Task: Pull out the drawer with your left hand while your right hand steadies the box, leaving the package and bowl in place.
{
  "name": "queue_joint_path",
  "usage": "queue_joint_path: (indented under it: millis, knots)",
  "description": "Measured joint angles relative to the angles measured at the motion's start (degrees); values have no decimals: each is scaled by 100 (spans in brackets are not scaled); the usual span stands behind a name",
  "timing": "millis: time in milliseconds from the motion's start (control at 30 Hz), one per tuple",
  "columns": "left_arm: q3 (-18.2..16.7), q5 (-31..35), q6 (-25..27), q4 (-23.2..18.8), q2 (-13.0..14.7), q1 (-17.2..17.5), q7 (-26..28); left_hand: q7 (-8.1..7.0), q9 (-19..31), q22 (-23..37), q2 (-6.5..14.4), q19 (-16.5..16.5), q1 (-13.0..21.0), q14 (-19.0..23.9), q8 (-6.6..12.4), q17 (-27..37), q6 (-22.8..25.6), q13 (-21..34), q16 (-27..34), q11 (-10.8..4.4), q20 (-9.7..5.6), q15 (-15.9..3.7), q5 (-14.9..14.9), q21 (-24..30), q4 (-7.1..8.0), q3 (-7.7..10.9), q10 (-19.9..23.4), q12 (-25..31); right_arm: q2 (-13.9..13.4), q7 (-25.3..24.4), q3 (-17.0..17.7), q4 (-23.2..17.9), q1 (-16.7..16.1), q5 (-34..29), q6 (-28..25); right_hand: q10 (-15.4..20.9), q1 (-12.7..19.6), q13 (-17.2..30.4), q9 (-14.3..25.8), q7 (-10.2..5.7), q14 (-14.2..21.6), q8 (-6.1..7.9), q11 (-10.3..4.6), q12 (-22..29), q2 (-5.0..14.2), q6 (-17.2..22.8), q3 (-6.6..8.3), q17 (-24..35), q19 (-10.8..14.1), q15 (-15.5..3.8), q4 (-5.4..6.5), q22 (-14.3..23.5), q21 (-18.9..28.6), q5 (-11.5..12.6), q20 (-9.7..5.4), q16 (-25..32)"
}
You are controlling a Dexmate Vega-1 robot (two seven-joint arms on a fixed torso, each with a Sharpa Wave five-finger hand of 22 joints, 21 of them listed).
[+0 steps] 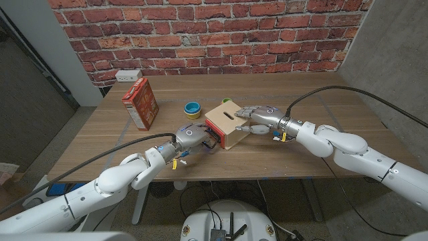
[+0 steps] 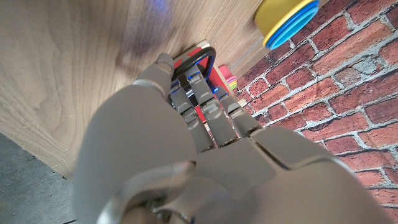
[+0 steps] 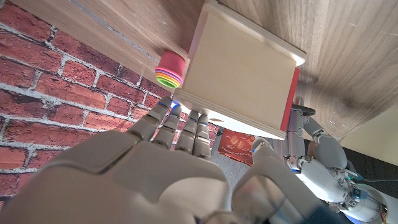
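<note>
The small wooden box (image 1: 231, 122) has a red drawer front (image 1: 215, 129) facing my left arm. My left hand (image 1: 190, 137) is at that front, and its fingers (image 2: 198, 93) hook into the black handle (image 2: 209, 52). The drawer front looks flush with the box (image 3: 244, 67). My right hand (image 1: 259, 118) holds the box from the other side, with its fingers (image 3: 180, 127) over the top and the thumb at the top's near edge. The red package (image 1: 140, 102) stands upright to the left of the box. The yellow and blue bowl (image 1: 193, 108) sits just behind the box's left corner.
A brick wall runs behind the table (image 1: 301, 100). A white power outlet block (image 1: 128, 75) lies at the table's back left corner. Bare wood stretches to the right of the box and along the front edge.
</note>
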Motion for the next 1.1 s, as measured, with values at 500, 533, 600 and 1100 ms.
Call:
queue_joint_path:
  millis: [500,533,600,1100]
  knots:
    - [-93,-30,92,-91,95,189,61,0,0,0,7,0,7,-1,0,-4,0,19,-19,1,0,-1,0,0,24,-24,-1,-17,75,18,-53,48,53,9,-4,-1,-41,-1,0,2,0,0,0,11,-10,-2,-12,1,0,0,39,0,0,0,0,0]
    - [-96,-35,101,-95,100,194,61,0,0,0,7,0,7,-1,0,-5,0,19,-21,1,0,-1,0,0,24,-24,-1,-17,78,18,-56,49,54,7,-5,-2,-40,-1,0,2,0,0,0,11,-9,-2,-12,1,0,0,39,0,0,0,0,0]
    - [-96,-41,112,-95,100,194,62,0,0,0,7,1,7,-1,0,-5,0,19,-21,1,2,-1,0,0,24,-24,-1,-18,84,18,-62,51,56,7,-5,-2,-40,1,0,2,0,0,0,11,-9,-2,-12,1,23,0,39,0,0,0,23,0]
    - [-201,-68,221,-227,221,363,-7,0,0,-1,9,31,3,-1,0,-3,0,18,2,1,31,-1,0,0,25,-71,-1,-18,94,12,-93,78,83,-24,-21,-4,-39,10,0,2,0,0,-1,11,-9,-3,9,1,51,0,62,0,0,0,10,0]
